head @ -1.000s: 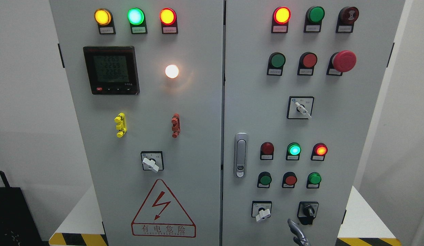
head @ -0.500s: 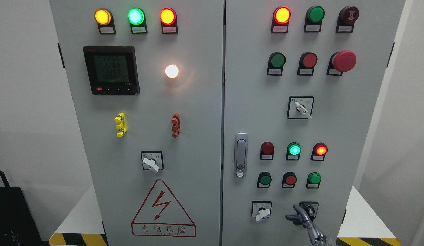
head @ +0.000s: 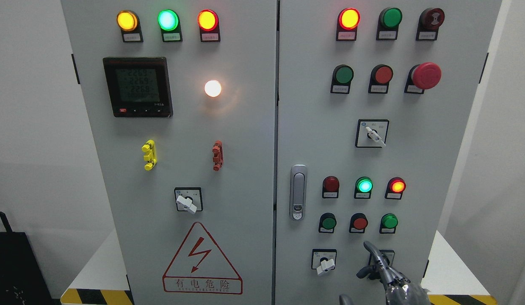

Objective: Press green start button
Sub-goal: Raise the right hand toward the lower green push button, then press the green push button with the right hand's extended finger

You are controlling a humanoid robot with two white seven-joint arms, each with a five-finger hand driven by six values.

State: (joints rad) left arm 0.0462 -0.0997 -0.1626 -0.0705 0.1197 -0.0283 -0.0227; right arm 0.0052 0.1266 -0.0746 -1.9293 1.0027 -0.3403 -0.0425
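**Right hand low on right door, index finger up**

We see the right hand entering from the bottom edge, right of centre: grey metallic, jointed segments. One slim finger points up and left, thumb sticks out sideways, the other fingers sit low at the frame edge; nothing held, digits apart. It overlaps the black rotary selector in the bottom row and hides most of it.

The cabinet is matte light-grey painted sheet metal with two doors. On the right door, the lower group has three round buttons in black bezels: green button, red button, second green button, glossy and domed. The fingertip sits below the row, between the red and the right-hand green, touching neither. We cannot tell which green one is "start"; labels are too small to read.

Above them is a lit green lamp. A white-lever switch sits left of the hand, and a chrome oblong door latch by the seam.
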